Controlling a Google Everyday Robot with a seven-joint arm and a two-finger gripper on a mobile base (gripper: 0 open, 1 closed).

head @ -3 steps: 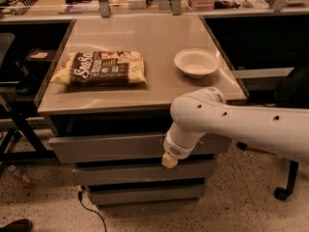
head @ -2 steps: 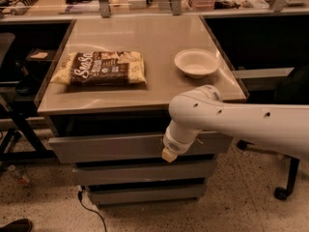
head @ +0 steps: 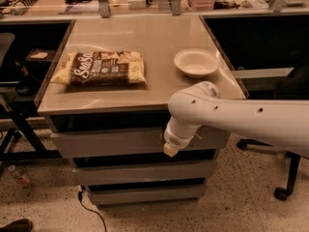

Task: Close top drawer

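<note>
One pincer (head: 170,150) seemingly against top drawer (head: 106,142)

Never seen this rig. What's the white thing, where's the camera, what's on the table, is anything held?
The white tube from the right is the robot's one arm; the pale tip at its end is the gripper, placed at the front panel of the top drawer. That drawer sticks out, with a dark gap above it. The one camera looks down at the table from the front; its mounting is not on record. On the table lie a snack bag and an empty white bowl. Two narrower drawer fronts sit below. Nothing appears to be held; the gripper looks set to push the drawer shut.
</note>
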